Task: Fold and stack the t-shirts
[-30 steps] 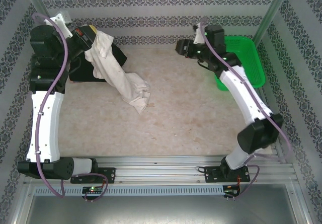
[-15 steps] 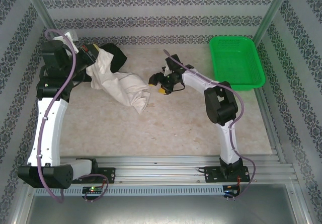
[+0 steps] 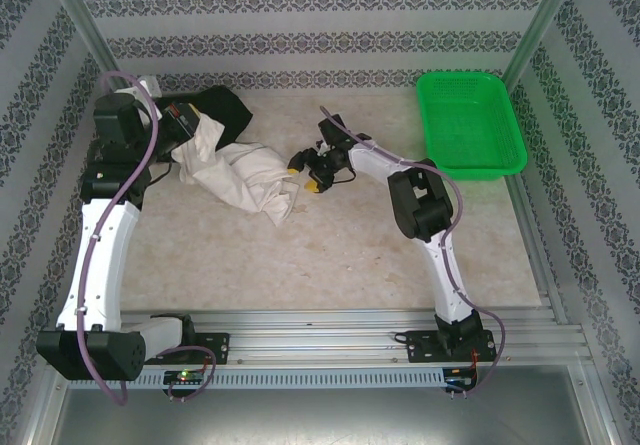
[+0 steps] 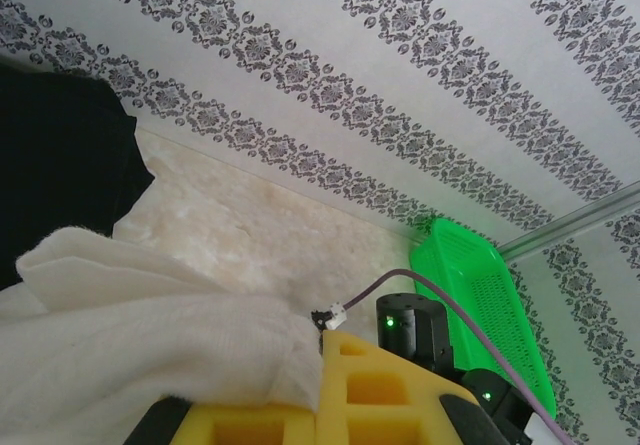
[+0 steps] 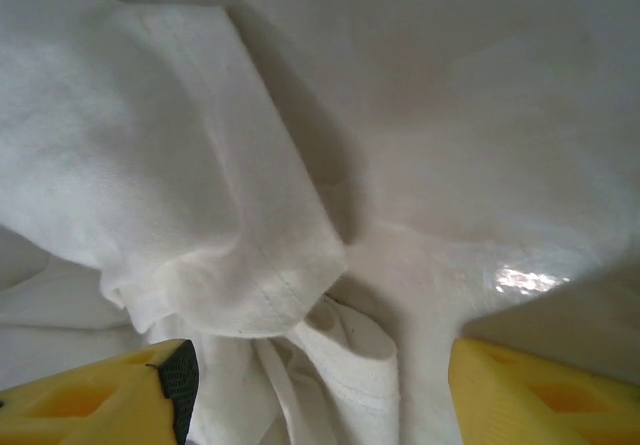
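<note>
The cream t-shirt lies crumpled on the table at the back left, with one end lifted. My left gripper is shut on that lifted end; in the left wrist view the cream t-shirt is pinched between the closed yellow fingers. The black t-shirt lies bunched behind it against the back wall. My right gripper stands open at the cream shirt's right edge. In the right wrist view its yellow fingers stand wide apart, low over the table, with a hemmed fold of the cream t-shirt between them.
A green mesh basket stands at the back right corner. Patterned walls close the table at the back and sides. Bare table spreads across the middle and front, up to the metal rail at the arm bases.
My right arm swung from beside the basket across to the cream shirt's right edge. My left gripper lowered the shirt, which now lies more spread on the table.
</note>
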`<action>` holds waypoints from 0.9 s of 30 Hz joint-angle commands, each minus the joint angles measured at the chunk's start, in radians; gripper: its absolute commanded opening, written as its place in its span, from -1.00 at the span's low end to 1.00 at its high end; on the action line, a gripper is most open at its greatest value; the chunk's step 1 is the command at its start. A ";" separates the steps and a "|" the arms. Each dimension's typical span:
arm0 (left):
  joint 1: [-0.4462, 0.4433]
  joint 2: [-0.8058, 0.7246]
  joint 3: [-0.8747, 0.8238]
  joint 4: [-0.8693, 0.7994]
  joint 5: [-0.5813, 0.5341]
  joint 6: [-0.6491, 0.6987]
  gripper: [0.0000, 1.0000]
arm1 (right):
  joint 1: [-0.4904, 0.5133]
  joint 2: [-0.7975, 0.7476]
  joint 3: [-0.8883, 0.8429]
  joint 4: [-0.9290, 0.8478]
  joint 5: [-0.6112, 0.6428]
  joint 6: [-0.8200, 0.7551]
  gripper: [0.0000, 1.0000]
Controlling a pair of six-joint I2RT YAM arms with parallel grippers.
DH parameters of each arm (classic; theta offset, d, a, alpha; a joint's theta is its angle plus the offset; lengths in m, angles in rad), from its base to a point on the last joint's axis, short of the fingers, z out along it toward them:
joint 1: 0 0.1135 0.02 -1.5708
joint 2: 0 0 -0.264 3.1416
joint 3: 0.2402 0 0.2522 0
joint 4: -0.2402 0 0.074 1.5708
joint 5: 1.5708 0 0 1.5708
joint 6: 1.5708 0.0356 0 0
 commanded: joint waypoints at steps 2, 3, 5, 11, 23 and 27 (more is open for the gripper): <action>0.009 -0.033 -0.020 0.042 0.000 0.002 -1.00 | 0.021 0.070 0.085 -0.009 -0.012 0.029 0.34; 0.009 -0.034 -0.023 0.041 -0.001 0.001 -1.00 | 0.022 0.083 0.105 -0.013 -0.010 0.029 0.33; 0.009 -0.039 -0.028 0.037 0.004 0.000 -1.00 | 0.023 0.118 0.153 -0.028 -0.006 0.032 0.26; 0.009 -0.051 -0.042 0.020 0.006 0.007 -1.00 | 0.028 0.200 0.273 -0.055 0.003 0.054 -0.53; 0.016 -0.043 0.100 -0.221 -0.164 0.069 -1.00 | -0.121 -0.255 0.211 -0.055 0.000 -0.126 -1.00; 0.016 -0.054 0.154 -0.208 -0.160 0.047 -1.00 | -0.206 -0.456 0.136 -0.063 -0.040 -0.167 -1.00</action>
